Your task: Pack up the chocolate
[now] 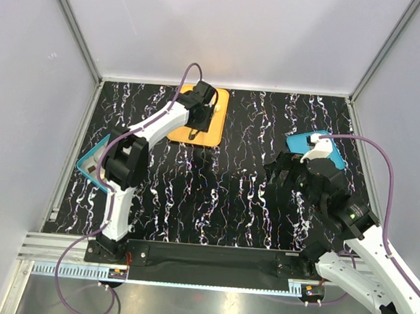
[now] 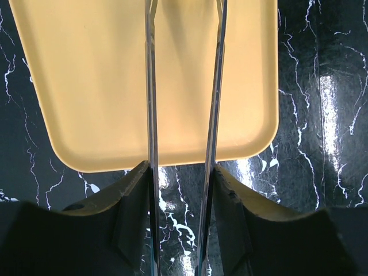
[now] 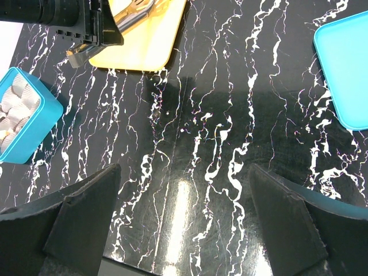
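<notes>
My left gripper [image 2: 185, 17] is holding a pair of thin metal tongs [image 2: 150, 86] parted above the smooth, round-cornered orange tray [image 2: 86, 86]; whether they are gripping anything, I cannot tell. My right gripper [image 3: 187, 218] is gaping empty over the glossy, white-veined black tabletop [image 3: 230, 115].

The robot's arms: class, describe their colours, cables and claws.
The left arm and right arm have white links, black joints and a purple cable each. Both claws have broad black wedge fingers; the left claw holds long thin metal tongs.

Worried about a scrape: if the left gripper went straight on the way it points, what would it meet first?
Probably the orange tray: the left gripper points onto its bare surface; the gap is unclear.
</notes>
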You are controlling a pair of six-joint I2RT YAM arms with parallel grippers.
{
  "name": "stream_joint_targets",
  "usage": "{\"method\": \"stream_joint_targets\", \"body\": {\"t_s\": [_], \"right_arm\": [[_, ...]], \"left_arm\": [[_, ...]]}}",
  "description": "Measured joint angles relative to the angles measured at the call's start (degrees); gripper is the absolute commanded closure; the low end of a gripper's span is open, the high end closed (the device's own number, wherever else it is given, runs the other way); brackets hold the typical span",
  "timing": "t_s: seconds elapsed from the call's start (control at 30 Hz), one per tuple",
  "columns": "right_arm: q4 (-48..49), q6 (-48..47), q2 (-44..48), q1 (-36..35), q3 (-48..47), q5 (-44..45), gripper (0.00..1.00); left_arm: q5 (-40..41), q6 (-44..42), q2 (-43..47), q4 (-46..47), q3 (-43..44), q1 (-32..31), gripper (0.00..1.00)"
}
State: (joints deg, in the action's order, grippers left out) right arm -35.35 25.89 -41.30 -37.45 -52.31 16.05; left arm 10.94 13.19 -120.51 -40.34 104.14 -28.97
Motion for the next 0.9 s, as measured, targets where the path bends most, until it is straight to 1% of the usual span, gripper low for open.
{"method": "stream_joint_targets", "body": {"t_s": [0.07,0.2,0.53,0.63,0.73,0.9], "right_arm": [[0.00,-0.02,0.09,0.00,0.00,0.02,0.00],[-0.02,0.00,0.31,0.00,0.00,0.04,0.00],[-0.57,0.24,2.23,0.00,0.00,0.02,0.00],[-0.87,0.57,2.93,0.00,0.00,-0.04,0.00],[-0.92,0.94,3.45,0.00,0.00,-0.13,0.00],[-0.94,1.33,4.15,0.00,0.02,-0.68,0.01]], "left_arm": [[0.11,-0.13,-0.13,-0.04,0.00,0.00,0.59],[0.33,-0.28,-0.13,0.00,0.00,0.00,0.65],[0.79,-0.26,0.70,-1.36,0.11,-0.17,0.68],[0.98,0.22,3.78,-3.06,-0.81,-0.28,0.69],[1.33,0.81,9.79,-4.72,-2.58,-0.33,0.69],[3.69,2.38,20.11,-8.70,-2.93,-0.26,0.69]]}}
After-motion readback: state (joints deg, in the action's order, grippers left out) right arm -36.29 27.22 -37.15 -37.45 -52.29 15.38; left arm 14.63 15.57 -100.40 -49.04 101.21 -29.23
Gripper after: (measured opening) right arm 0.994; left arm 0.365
